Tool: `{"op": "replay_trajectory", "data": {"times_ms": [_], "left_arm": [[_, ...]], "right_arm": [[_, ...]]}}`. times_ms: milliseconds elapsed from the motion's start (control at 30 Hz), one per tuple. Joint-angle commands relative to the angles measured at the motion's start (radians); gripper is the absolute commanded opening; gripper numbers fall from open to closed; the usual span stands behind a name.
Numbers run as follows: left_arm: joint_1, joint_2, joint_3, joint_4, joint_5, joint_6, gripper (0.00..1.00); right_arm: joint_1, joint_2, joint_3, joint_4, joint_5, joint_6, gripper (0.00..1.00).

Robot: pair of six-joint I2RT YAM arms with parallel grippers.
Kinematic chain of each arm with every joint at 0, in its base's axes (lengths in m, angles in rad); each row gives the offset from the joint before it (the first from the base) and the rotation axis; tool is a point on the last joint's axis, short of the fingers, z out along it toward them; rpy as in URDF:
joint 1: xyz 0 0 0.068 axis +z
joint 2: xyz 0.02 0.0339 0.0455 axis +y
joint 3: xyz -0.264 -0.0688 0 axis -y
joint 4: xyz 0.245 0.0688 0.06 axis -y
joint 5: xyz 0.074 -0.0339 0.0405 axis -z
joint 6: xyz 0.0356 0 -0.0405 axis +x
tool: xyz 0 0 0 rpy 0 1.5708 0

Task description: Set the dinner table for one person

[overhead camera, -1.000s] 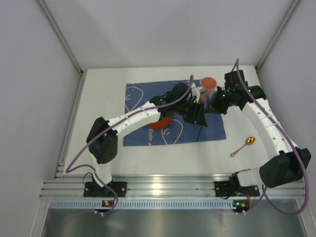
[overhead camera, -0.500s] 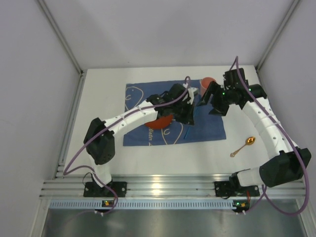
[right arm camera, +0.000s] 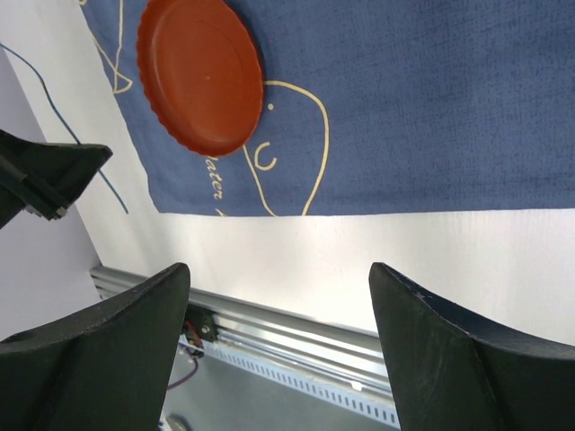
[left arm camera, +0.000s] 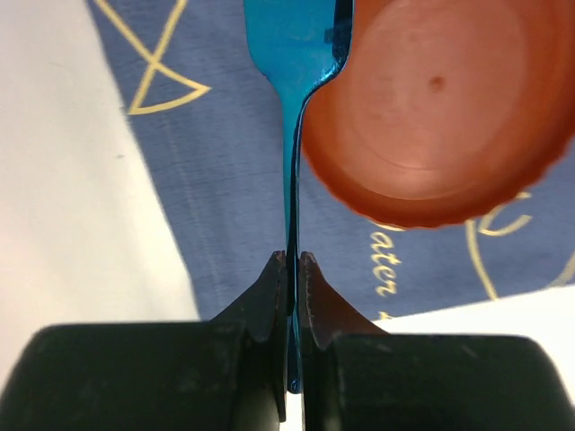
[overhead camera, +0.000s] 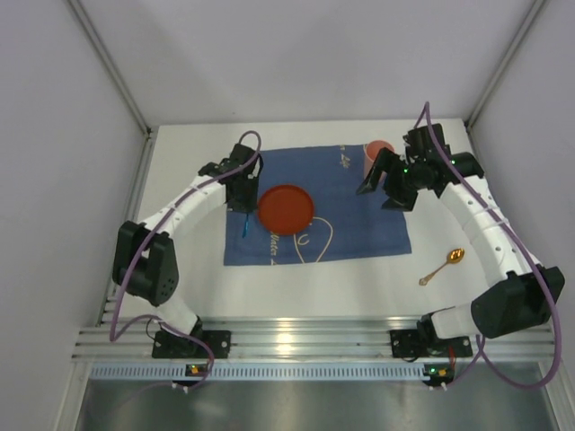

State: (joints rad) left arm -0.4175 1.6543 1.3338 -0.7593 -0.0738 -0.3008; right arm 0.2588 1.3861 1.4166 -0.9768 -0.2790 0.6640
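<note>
Swung from centre to frame's left: left gripper (left arm camera: 292, 262) pinching slim glossy blue utensil (left arm camera: 295, 40); right gripper (right arm camera: 274, 283) spread; "ater" on blue cloth mat (left arm camera: 229, 180).

**White table, one mat, one spoon**

The table (overhead camera: 359, 292) is plain white, with a ribbed rail (overhead camera: 296, 341) along its near edge. A blue mat (overhead camera: 359, 224) with pale line drawings lies flat across the middle. A gold spoon (overhead camera: 443, 267) lies on bare tabletop right of the mat, not touching it.
</note>
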Motion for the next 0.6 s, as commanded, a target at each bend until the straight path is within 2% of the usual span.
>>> {"op": "replay_trajectory", "data": {"times_ms": [0,200,333,367,400,500,533,567], "left_arm": [[-0.014,0.045,-0.005,-0.014,-0.161,0.057,0.00],[0.020,0.140,-0.012,0.046,-0.187,0.022,0.00],[0.032,0.202,-0.007,0.098,-0.184,-0.014,0.01],[0.034,0.206,-0.005,0.104,-0.182,-0.020,0.05],[0.034,0.211,-0.004,0.112,-0.182,-0.024,0.22],[0.037,0.223,0.005,0.133,-0.153,-0.037,0.44],[0.037,0.222,0.011,0.133,-0.149,-0.043,0.60],[0.037,0.220,0.016,0.135,-0.144,-0.046,0.66]], "right_arm": [[-0.001,-0.016,0.001,-0.008,-0.011,-0.032,0.81],[-0.044,-0.048,0.005,-0.062,0.009,-0.076,0.82],[-0.119,-0.084,-0.008,-0.117,0.034,-0.116,0.82],[-0.139,-0.094,-0.011,-0.129,0.072,-0.122,0.84],[-0.159,-0.105,-0.018,-0.141,0.096,-0.133,0.86],[-0.251,-0.157,-0.079,-0.160,0.181,-0.142,0.89],[-0.283,-0.170,-0.102,-0.163,0.208,-0.139,0.92],[-0.321,-0.191,-0.154,-0.164,0.239,-0.138,0.92]]}}
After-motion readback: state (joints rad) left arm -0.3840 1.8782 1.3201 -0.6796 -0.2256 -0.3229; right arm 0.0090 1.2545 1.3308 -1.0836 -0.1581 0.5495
